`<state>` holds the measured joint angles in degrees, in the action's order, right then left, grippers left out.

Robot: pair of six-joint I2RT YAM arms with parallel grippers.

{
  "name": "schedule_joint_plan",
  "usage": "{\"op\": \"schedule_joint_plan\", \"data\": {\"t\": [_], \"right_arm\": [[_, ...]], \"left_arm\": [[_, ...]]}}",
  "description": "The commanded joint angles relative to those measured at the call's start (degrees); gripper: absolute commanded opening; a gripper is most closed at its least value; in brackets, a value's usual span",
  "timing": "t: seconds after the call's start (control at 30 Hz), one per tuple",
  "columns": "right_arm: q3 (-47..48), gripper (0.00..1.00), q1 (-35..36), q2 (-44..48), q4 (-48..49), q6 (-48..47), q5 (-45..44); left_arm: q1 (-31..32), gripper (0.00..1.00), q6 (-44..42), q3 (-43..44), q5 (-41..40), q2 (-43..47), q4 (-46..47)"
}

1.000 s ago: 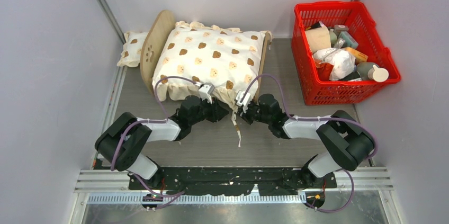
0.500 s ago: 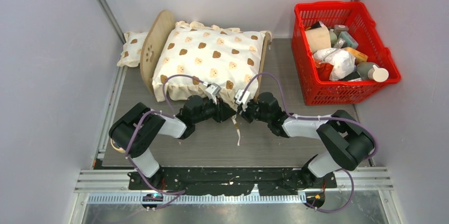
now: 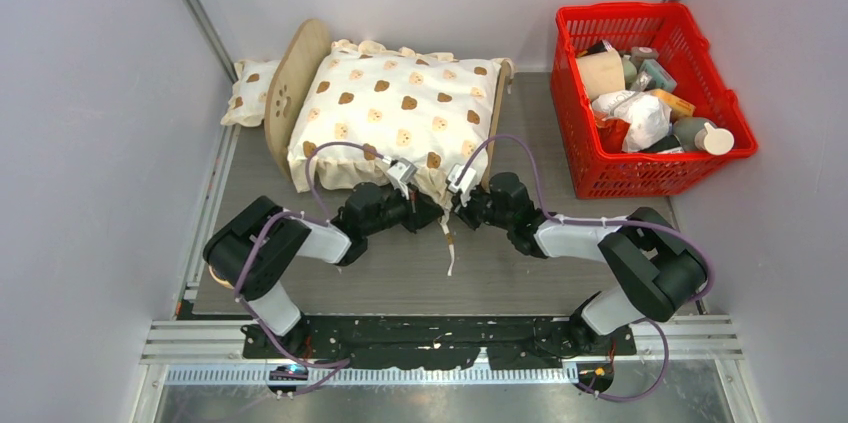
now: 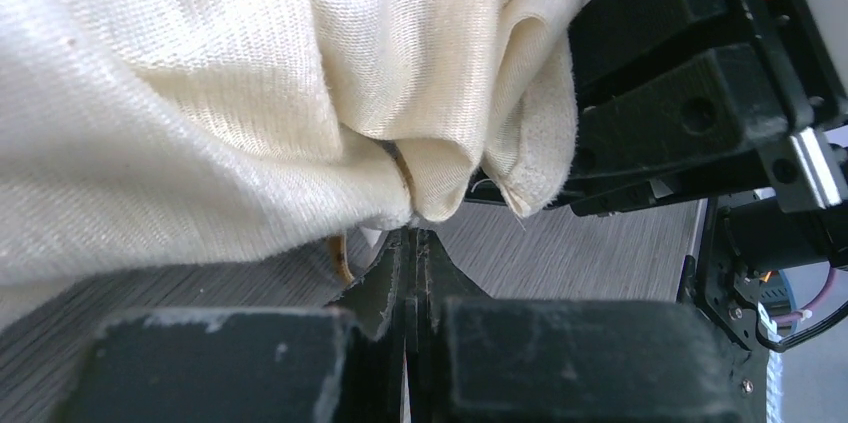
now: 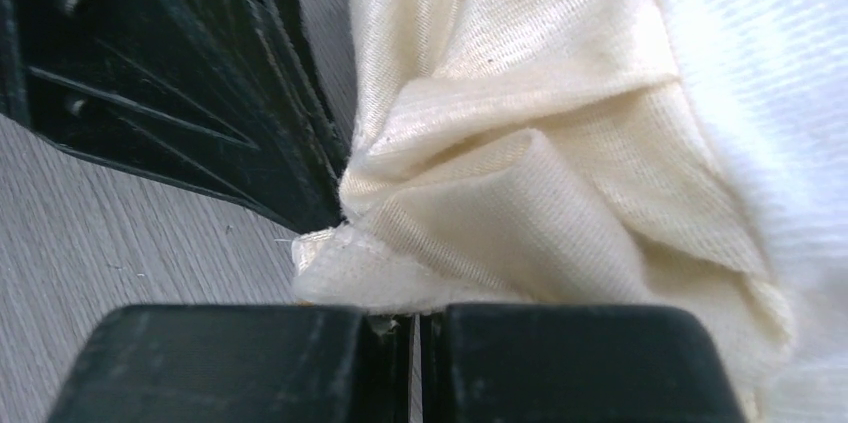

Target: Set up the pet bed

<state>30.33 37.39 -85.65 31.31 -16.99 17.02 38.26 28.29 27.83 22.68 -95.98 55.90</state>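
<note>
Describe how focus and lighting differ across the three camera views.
Top external: evenly lit and sharp across the cream bear-print ruffled cushion. Left wrist: the cloth weave is crisp, while the closed black left gripper is soft in the foreground. Right wrist: the cloth washes out to white at the right edge, and the right gripper is out of focus.

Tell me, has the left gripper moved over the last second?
Yes. The left gripper slid right along the near edge of the cushion, toward the red basket, ending beside the right gripper.

Bare desk [image 3: 535, 128] lane runs between pet bed [image 3: 288, 88] and red basket [image 3: 610, 186]. Pillow [image 3: 248, 91] blocks the bed's left side; cushion [image 3: 400, 108] overhangs its near edge.
</note>
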Motion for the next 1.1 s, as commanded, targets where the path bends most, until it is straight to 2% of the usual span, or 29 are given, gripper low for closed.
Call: {"op": "schedule_joint_plan", "data": {"t": [0.0, 0.2, 0.33, 0.4, 0.47, 0.5, 0.53, 0.6, 0.8, 1.07], "right_arm": [[0.6, 0.05, -0.4, 0.9, 1.6, 0.9, -1.1], [1.9, 0.05, -0.6, -0.8, 1.2, 1.4, -1.0], [2.1, 0.05, -0.5, -1.9, 5.2, 1.3, 1.1], [4.2, 0.05, -0.6, -2.6, 3.4, 1.0, -0.4], [7.9, 0.05, -0.6, -3.2, -3.6, 1.3, -3.1], [8.6, 0.05, -0.6, -3.3, -6.6, 1.4, -4.0], [8.5, 0.05, -0.6, -3.1, -7.0, 1.8, -4.2], [6.8, 0.05, -0.6, -2.3, -5.3, 2.8, -4.4], [4.3, 0.05, -0.6, -0.5, -3.1, 4.8, -4.6], [3.9, 0.05, -0.5, 0.5, -3.1, 4.7, -4.7]], "left_arm": [[0.7, 0.00, -0.2, -1.6, -2.2, 4.0, 2.9], [1.8, 0.00, -0.6, -1.8, -1.5, 5.2, 1.5], [2.5, 0.00, 0.1, -2.2, -1.5, 5.1, 2.7], [2.2, 0.00, 1.1, -3.5, -4.4, 6.6, 1.6], [1.5, 0.00, 2.6, -3.8, -10.0, 8.8, -3.6], [1.5, 0.03, 1.7, -3.4, -11.0, 9.6, -6.0], [1.6, 0.10, 0.2, -2.8, -11.4, 10.1, -7.7], [2.2, 0.17, -4.0, -1.4, -12.0, 9.3, -8.9], [2.8, 0.24, -10.4, 1.4, -9.7, 3.5, -4.7], [3.8, 0.29, -10.9, 3.2, -10.9, -2.3, 1.1]]}}
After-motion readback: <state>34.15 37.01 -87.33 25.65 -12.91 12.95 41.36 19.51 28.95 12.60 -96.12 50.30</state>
